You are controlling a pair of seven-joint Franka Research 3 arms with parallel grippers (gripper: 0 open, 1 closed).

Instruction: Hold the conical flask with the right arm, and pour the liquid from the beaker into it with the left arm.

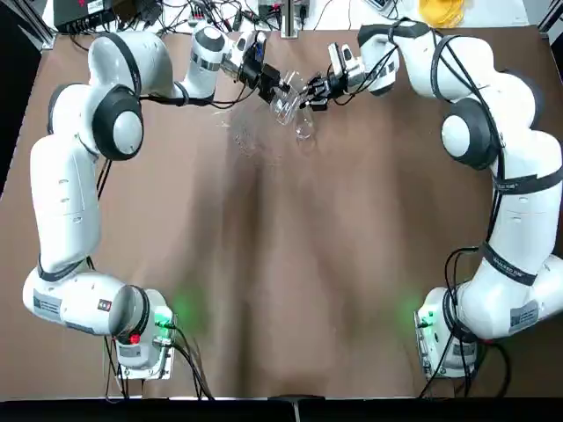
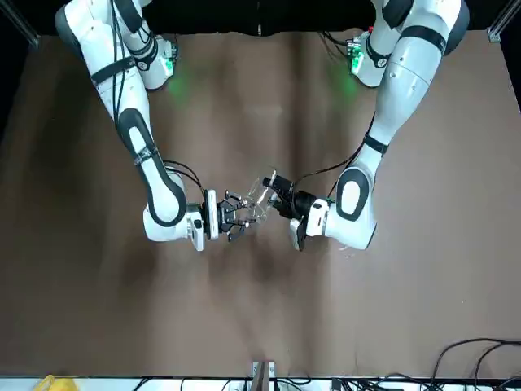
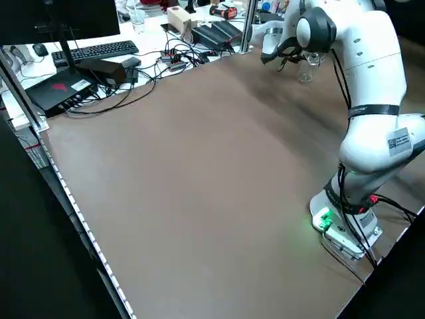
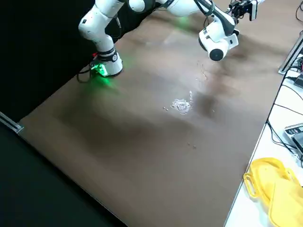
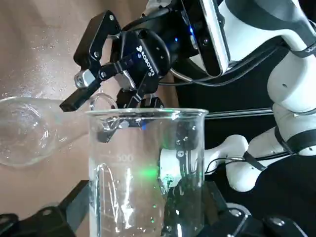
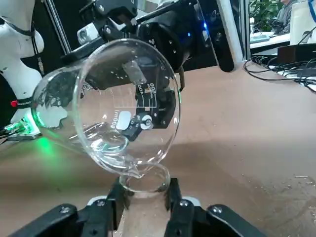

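At the far middle of the table both grippers meet. My left gripper (image 1: 274, 88) is shut on the clear beaker (image 1: 286, 104), which is tilted toward the right arm. In the right wrist view the beaker (image 6: 118, 108) leans with its spout just over the mouth of the conical flask (image 6: 144, 181), and a little liquid lies in its low side. My right gripper (image 6: 143, 190) is shut on the flask's neck. The left wrist view shows the beaker (image 5: 148, 168) between my left gripper's (image 5: 148, 210) fingers, with the flask (image 5: 22, 136) beyond it.
Wet glints and droplets lie on the brown table (image 1: 281, 264) near the glassware (image 1: 246, 141), also seen as a spill (image 4: 182, 105) in the right side view. Cables and devices (image 1: 220, 13) line the far edge. A yellow object (image 4: 272, 189) sits on the neighbouring white surface.
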